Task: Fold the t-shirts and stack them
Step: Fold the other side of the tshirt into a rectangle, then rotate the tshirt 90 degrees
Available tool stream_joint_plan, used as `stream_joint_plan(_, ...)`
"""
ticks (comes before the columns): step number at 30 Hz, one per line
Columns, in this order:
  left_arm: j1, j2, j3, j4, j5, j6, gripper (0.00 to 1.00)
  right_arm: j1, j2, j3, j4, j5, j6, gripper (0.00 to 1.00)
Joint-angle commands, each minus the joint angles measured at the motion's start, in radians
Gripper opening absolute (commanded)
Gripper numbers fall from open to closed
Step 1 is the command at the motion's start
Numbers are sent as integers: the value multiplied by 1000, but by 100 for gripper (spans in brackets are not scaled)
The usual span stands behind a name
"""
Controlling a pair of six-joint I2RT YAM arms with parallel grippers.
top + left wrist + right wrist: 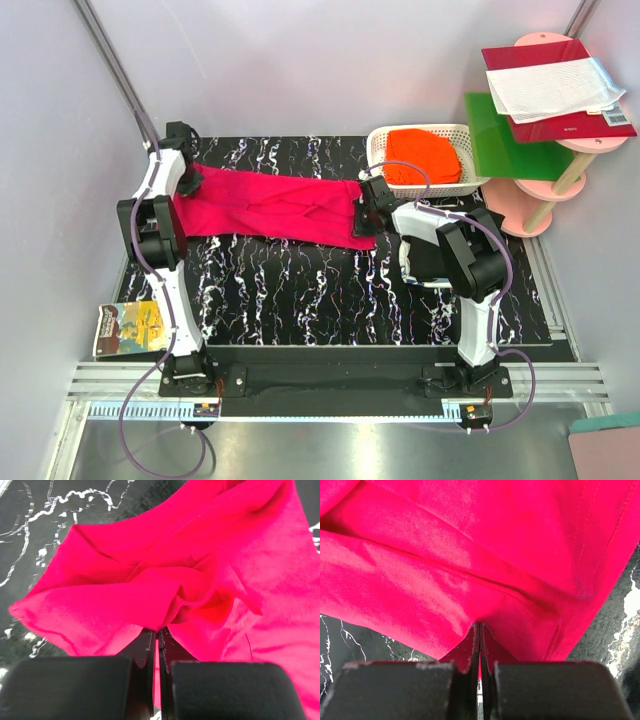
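A magenta-pink t-shirt (270,206) stretches as a long band across the back of the black marbled table (330,290), held between both arms. My left gripper (188,182) is shut on its left end; in the left wrist view the cloth (150,575) bunches right at the fingertips, where that gripper (158,632) pinches it. My right gripper (362,218) is shut on the right end, where the shirt (470,555) drapes from that gripper's (480,626) closed tips. An orange t-shirt (424,156) lies in the white basket (455,187).
The white lattice basket stands at the table's back right. Beyond it stands a pink round shelf unit (535,205) with a green board (510,135) and a red booklet with white paper (555,85). A picture book (132,328) lies at the front left edge.
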Motion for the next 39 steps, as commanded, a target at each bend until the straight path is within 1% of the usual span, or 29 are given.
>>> stream_joint_plan(1,5,8,86,1,-37,-22,0,9,-21,-12,-1,44,-12,0)
stream_joint_plan(3,5,2,93,2,-49,-25,0,9,-29,-18,-1,65,-9,0)
stream_joint_plan(6,8,-23,96,2,-43,-14,7,9,-55,-39,24,122,-1,0)
stream_joint_plan(7,5,-48,91,2,-49,-12,13,9,-84,-52,37,136,2,0)
stream_joint_plan(9,7,-96,54,18,-66,-14,36,9,-116,-88,80,176,10,0)
stream_joint_plan(11,7,-122,7,70,-72,1,48,9,-162,-113,103,212,13,0)
stream_joint_plan(13,8,-128,4,85,-69,11,69,9,-204,-127,116,240,14,0)
stream_joint_plan(14,10,-127,8,84,-63,17,76,9,-216,-142,126,271,13,0)
stream_joint_plan(16,8,-122,4,78,-57,17,83,9,-251,-161,145,301,17,0)
stream_joint_plan(17,8,-124,-5,76,-54,11,88,9,-259,-174,166,327,16,0)
stream_joint_plan(20,7,-157,-53,78,-15,-9,90,9,-242,-159,183,345,4,0)
stream_joint_plan(22,2,-220,-99,107,66,-15,91,9,-215,-144,182,328,1,1)
stream_joint_plan(23,-9,-248,-167,131,109,-3,91,7,-207,-133,183,294,1,4)
stream_joint_plan(24,-16,-306,-205,178,190,1,91,9,-204,-128,183,273,-1,11)
stream_joint_plan(25,-41,-334,-244,203,225,8,90,9,-192,-121,182,227,-5,26)
stream_joint_plan(26,-55,-361,-319,225,261,18,87,9,-186,-104,214,210,-6,32)
stream_joint_plan(27,-70,-407,-353,257,338,27,66,9,-161,-87,214,188,-13,38)
stream_joint_plan(28,-110,-429,-413,263,356,32,32,9,-146,-67,206,143,-25,56)
stream_joint_plan(29,-130,-447,-441,265,356,31,2,9,-127,-14,197,124,-47,58)
stream_joint_plan(30,-154,-482,-467,266,338,29,0,9,-86,22,167,107,-56,63)
stream_joint_plan(31,-198,-499,-519,269,322,25,0,9,-62,61,115,84,-67,62)
stream_joint_plan(32,-220,-513,-541,274,310,20,0,7,-39,145,87,79,-79,60)
stream_joint_plan(34,-283,-536,-587,277,263,20,0,9,29,226,9,73,-90,54)
stream_joint_plan(35,-301,-533,-598,280,258,17,0,10,47,293,-7,75,-96,37)
stream_joint_plan(37,-352,-518,-610,282,240,14,0,10,92,347,-45,97,-99,8)
stream_joint_plan(38,-364,-488,-607,280,243,14,0,9,104,391,-54,111,-101,0)
stream_joint_plan(39,-377,-472,-608,282,243,5,0,10,135,416,-67,124,-104,0)
